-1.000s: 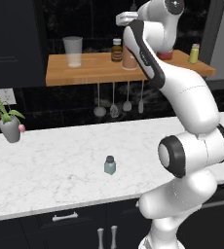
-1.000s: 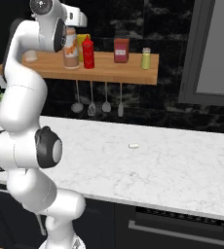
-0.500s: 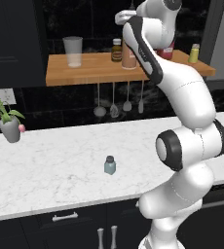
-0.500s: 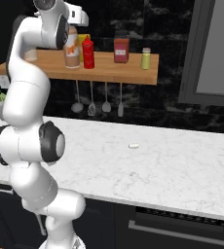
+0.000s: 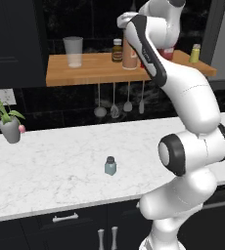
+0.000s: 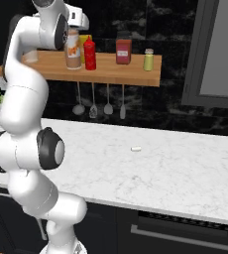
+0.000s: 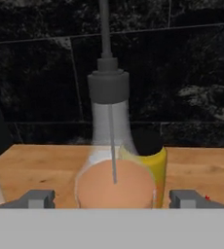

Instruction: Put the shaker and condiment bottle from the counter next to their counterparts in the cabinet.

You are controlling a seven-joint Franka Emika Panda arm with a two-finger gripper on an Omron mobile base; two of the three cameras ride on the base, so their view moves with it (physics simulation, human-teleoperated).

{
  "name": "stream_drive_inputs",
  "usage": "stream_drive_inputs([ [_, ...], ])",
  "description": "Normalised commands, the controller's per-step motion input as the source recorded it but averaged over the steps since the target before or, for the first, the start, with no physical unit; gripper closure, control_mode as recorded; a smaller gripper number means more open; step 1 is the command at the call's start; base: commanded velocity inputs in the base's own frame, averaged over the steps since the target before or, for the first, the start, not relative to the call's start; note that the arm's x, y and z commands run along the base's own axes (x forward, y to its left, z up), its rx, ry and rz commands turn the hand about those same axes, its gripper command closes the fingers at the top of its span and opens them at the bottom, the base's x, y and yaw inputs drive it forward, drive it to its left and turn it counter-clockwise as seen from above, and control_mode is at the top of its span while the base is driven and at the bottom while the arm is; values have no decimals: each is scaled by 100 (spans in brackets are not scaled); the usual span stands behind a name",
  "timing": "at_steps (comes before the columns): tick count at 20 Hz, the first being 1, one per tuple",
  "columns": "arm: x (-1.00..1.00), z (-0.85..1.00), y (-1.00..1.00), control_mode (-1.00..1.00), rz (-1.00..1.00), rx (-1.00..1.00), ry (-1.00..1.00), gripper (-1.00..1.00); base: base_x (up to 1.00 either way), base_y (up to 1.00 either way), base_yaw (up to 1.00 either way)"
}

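Fingertips (image 7: 36, 198) of the gripper (image 7: 112, 199) are seen spread wide apart in the hand view, one on each side of the condiment bottle (image 7: 115, 187), with a gap left between each tip and the bottle's orange-brown body, so the pincer is released and nothing is grasped. The condiment bottle (image 6: 73, 49) is stood upright on the cabinet (image 5: 85, 73), its clear neck and dark pump top rising in front of the black tiled wall. Just behind it in the hand view the yellow cylindrical bottle (image 7: 152, 168) is partly hidden, and whether the two touch cannot be told. In the right base view the red squeeze bottle (image 6: 89, 53) is placed just beside the condiment bottle, with a dark red jar (image 6: 123, 48) and the yellow-green shaker (image 6: 148, 59) further along the board. In the left base view a clear glass (image 5: 73, 51) is set near the other end of the shelf. Utensils (image 5: 114, 100) are hung below the board. The shaker (image 5: 110, 166) is left on the counter (image 5: 51, 166), upright and well apart from the cabinet, and a potted plant (image 5: 7, 122) is stood at the counter's far left.
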Motion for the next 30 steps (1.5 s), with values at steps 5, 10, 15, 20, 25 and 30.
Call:
stream_drive_inputs([
  [5,-47,-4,0,-100,0,0,0,-100,0,0,0],
  [10,-66,0,0,-100,0,0,0,-100,0,0,0],
  [15,-82,-1,0,-100,0,0,-1,-100,0,0,0],
  [20,-86,-31,0,-100,0,0,-4,-100,0,0,0],
  [25,-94,-52,0,-100,-9,0,-7,-100,0,0,0],
  [30,-100,-29,0,-100,-17,0,-10,-100,0,0,0],
])
